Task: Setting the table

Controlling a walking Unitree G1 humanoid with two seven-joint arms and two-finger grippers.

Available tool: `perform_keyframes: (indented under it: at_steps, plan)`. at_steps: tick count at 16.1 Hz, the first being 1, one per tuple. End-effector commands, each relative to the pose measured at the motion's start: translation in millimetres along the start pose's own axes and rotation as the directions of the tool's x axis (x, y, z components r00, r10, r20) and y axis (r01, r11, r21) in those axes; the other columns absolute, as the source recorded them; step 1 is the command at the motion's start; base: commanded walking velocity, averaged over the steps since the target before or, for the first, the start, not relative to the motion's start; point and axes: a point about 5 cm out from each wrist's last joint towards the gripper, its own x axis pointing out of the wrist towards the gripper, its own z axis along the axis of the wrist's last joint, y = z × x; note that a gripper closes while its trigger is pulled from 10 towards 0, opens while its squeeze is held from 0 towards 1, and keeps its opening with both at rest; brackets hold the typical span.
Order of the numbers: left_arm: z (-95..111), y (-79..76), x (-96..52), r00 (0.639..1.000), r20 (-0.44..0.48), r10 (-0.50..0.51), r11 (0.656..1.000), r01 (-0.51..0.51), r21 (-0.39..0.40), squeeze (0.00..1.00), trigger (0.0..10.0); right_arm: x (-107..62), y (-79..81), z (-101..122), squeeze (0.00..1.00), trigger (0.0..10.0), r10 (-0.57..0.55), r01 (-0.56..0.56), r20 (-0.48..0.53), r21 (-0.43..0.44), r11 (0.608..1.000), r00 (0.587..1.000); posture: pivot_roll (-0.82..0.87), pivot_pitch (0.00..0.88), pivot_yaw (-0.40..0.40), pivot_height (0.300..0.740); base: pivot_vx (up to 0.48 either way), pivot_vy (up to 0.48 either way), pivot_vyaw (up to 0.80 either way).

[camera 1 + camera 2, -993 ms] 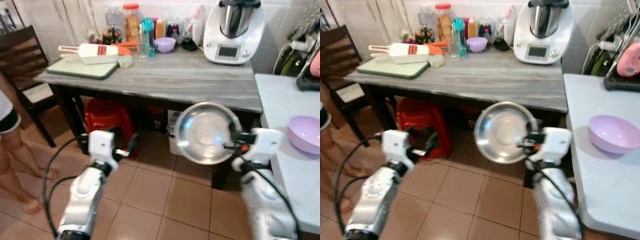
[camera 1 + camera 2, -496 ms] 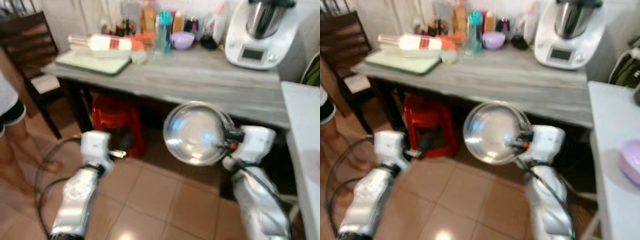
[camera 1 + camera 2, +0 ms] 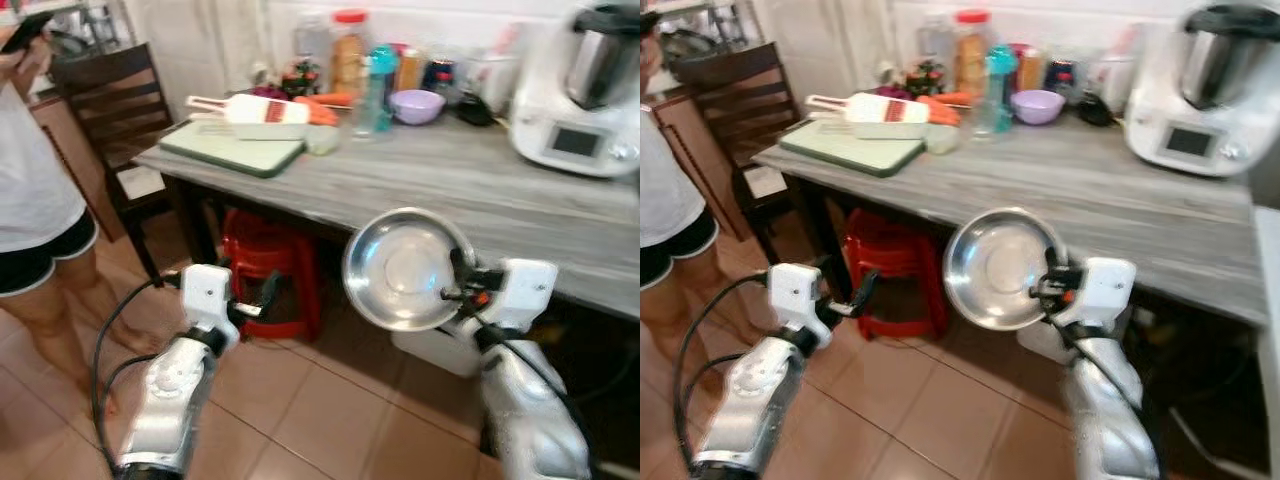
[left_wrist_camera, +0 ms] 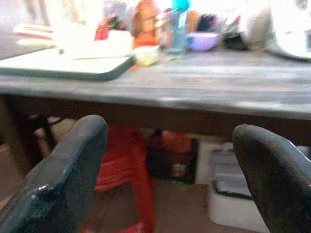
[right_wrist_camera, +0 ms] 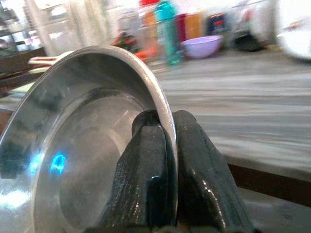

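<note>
Before grey table [image 3: 470, 190], right gripper [image 3: 458, 283] pinches steel bowl [image 3: 405, 270] rim upright; left gripper [image 3: 262, 296] gapes empty, forward.

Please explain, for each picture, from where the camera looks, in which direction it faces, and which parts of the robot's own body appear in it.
Left eye view: on the head, facing forward and down at the grey table; both silver arms show, right gripper holding the steel plate.
Right eye view: same head and scene; left gripper hangs open.
Left wrist view: along two spread black fingers toward the table's edge.
Right wrist view: along jaws clamped on the plate's rim.
Shared: purple bowl.
</note>
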Motion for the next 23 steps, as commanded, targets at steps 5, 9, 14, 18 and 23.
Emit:
perform_keyframes:
  at_steps: [5,9,14,18,23]
  plan:
    - [4.0,-7.3,6.0,1.000,0.016,-0.027,1.000,0.027,0.002,0.00,10.0,-0.6,-9.7,6.2,0.00,10.0,-0.029,0.030,0.017,-0.008,1.000,0.999,0.01,0.000,0.023,0.740,0.425,0.000,-0.69]
    - [3.0,-8.5,6.3,0.999,0.015,-0.030,1.000,0.030,-0.002,0.00,10.0,0.0,-9.0,6.2,0.00,10.0,-0.030,0.030,0.018,-0.005,1.000,0.999,0.01,0.000,0.021,0.740,0.428,0.000,-0.36]
    - [2.8,-8.2,6.4,1.000,0.015,-0.027,1.000,0.027,0.004,0.00,10.0,-0.3,-9.5,6.0,0.00,10.0,-0.028,0.028,0.018,-0.009,1.000,0.999,0.01,0.000,0.022,0.740,0.416,0.000,0.00]
    - [5.6,-6.1,1.4,0.998,0.033,-0.052,0.998,0.051,0.032,0.00,10.0,0.0,-8.7,5.7,0.00,10.0,-0.033,0.033,0.021,-0.004,0.999,0.999,0.01,0.000,0.022,0.740,0.167,0.000,0.00]
    - [1.2,-0.3,-16.4,0.988,-0.008,-0.157,0.985,0.158,0.076,0.00,10.0,5.3,-12.9,-2.2,0.00,10.0,-0.080,0.081,-0.032,0.015,0.997,0.996,0.02,0.000,0.011,0.740,0.000,0.000,0.00]
